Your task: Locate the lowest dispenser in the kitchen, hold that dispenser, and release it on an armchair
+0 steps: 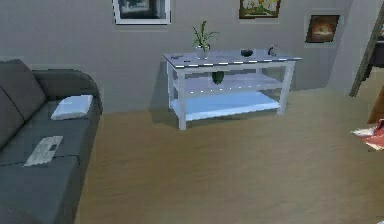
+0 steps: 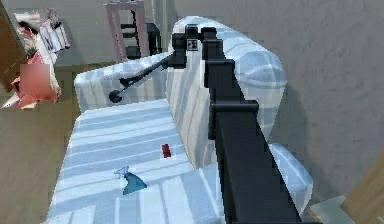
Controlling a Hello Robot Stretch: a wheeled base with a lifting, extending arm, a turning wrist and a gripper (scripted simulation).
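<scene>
In the arm side view a blue-and-white striped armchair (image 2: pixel 120 140) lies under the dark arm bar. The gripper (image 2: pixel 118 93) reaches out over the chair's far armrest, its thin fingers (image 2: pixel 140 75) slanting down toward the view's left. The striped chair is behind the fingers' far end, and the gripper holds nothing. On the seat cushion lie a small blue thing (image 2: pixel 128 181) and, farther back, a small red thing (image 2: pixel 165 150).
A white three-shelf table (image 1: pixel 232 84) with a potted plant (image 1: pixel 204 39) stands against the far wall, with framed pictures above it. A grey sofa (image 1: pixel 35 135) bearing a white cushion (image 1: pixel 72 106) lines the forward view's left. Open wood floor (image 1: pixel 230 170) lies between. Red-and-white clutter (image 2: pixel 35 70) sits beyond the armchair.
</scene>
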